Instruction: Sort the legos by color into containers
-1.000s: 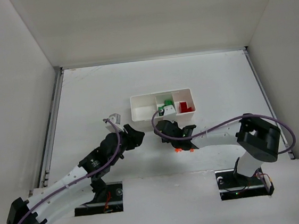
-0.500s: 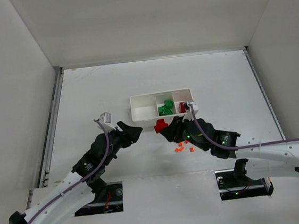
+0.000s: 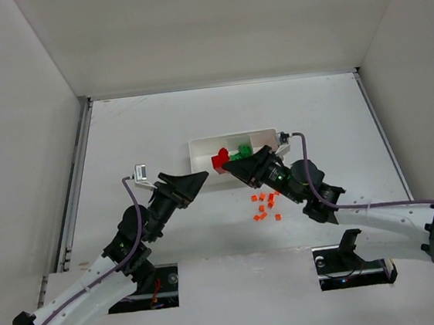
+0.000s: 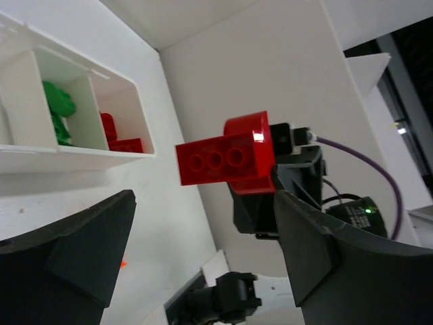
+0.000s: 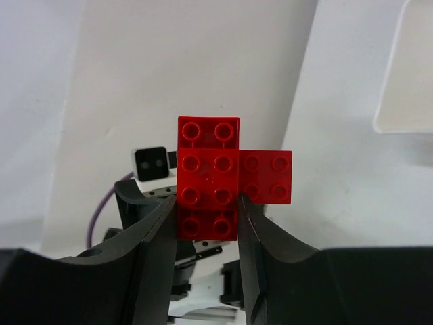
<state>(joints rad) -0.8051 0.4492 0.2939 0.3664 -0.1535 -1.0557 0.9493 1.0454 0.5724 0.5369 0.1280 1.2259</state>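
My right gripper (image 3: 232, 169) is shut on a red lego (image 3: 219, 160), two red bricks joined in an L, held in the air at the near edge of the white tray (image 3: 199, 142). In the right wrist view the fingers clamp the red lego (image 5: 208, 177) by its sides. Green legos (image 3: 240, 154) lie in the middle compartment. The left wrist view shows the green legos (image 4: 57, 108), red legos (image 4: 120, 139) in the far compartment, and the held red lego (image 4: 226, 159). Several orange bits (image 3: 264, 206) lie on the table. My left gripper (image 3: 194, 182) is open and empty, facing the right one.
The right arm (image 3: 313, 187) reaches over the tray's right end and hides part of it. Grey walls enclose the white table on three sides. A tray corner (image 5: 406, 68) shows at the upper right of the right wrist view.
My right gripper picked up the red lego near the orange bits and carried it up and left to the tray's near edge. My left arm rose, its gripper opening wider.
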